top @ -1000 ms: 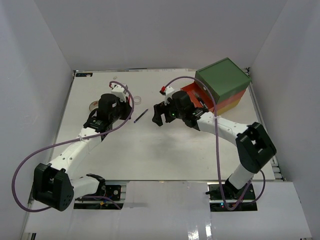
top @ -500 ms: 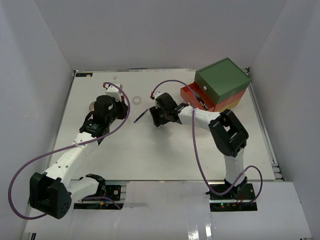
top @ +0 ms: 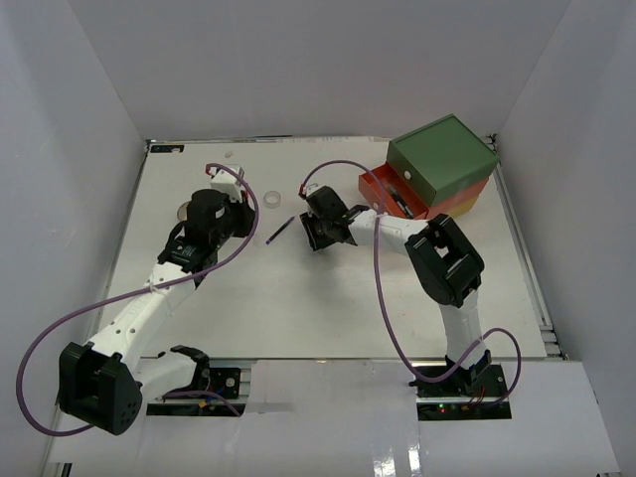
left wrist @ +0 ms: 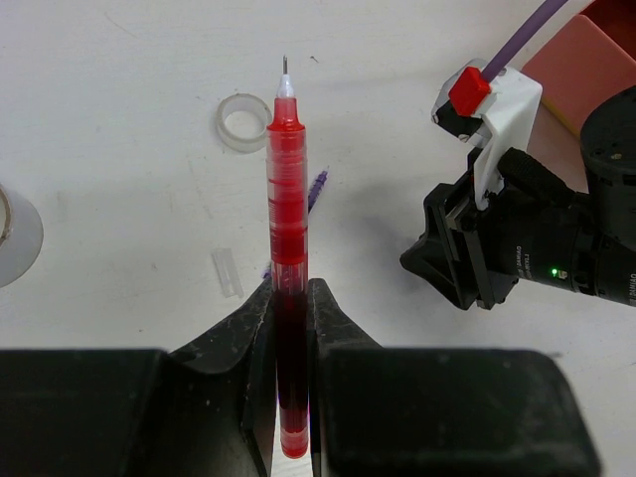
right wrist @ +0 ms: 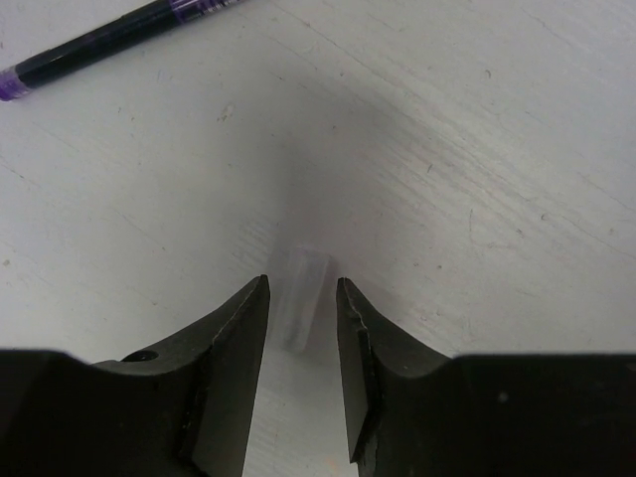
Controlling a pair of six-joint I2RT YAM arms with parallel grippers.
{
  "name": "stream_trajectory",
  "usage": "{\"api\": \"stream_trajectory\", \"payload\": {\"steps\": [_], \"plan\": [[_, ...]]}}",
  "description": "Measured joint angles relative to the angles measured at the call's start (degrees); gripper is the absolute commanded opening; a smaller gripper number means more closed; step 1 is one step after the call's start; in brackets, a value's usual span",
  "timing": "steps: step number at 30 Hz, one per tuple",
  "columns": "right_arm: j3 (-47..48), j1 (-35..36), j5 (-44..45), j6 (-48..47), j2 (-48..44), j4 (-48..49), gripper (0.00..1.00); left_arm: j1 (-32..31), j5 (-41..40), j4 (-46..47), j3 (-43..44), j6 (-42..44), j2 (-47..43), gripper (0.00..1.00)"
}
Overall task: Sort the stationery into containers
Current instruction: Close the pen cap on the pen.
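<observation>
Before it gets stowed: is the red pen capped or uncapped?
Uncapped. The red pen ends in a bare needle tip; a clear cap lies on the table between the right jaws.

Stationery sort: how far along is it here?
Done: the open orange-red drawer already holds some dark items. In hand: the left gripper grips a red pen; the right gripper straddles a clear cap on the table, not lifted. Left: purple pen, clear tape roll and beige tape roll lie loose.

Open drawer (top: 390,195) (orange-red) juts near right gripper (top: 316,237)
</observation>
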Motion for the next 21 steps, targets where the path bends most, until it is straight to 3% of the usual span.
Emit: {"api": "stream_trajectory", "payload": {"steps": [7,12,21], "plan": [[0.0,0.0,0.2,0.09,0.55,-0.04,0.31,0.0,0.76,0.0,0.0,0.02,0.0,0.0],[0.0,0.0,0.11,0.02,0.55,0.0,0.13,0.0,2.71,0.04,-0.02,0.33,0.0,0.0],[-1.44,0.0,-1.25,-0.39,-3.78,0.39,0.08,0.0,10.16,2.89,-1.9,1.55,-0.87,0.0]]}}
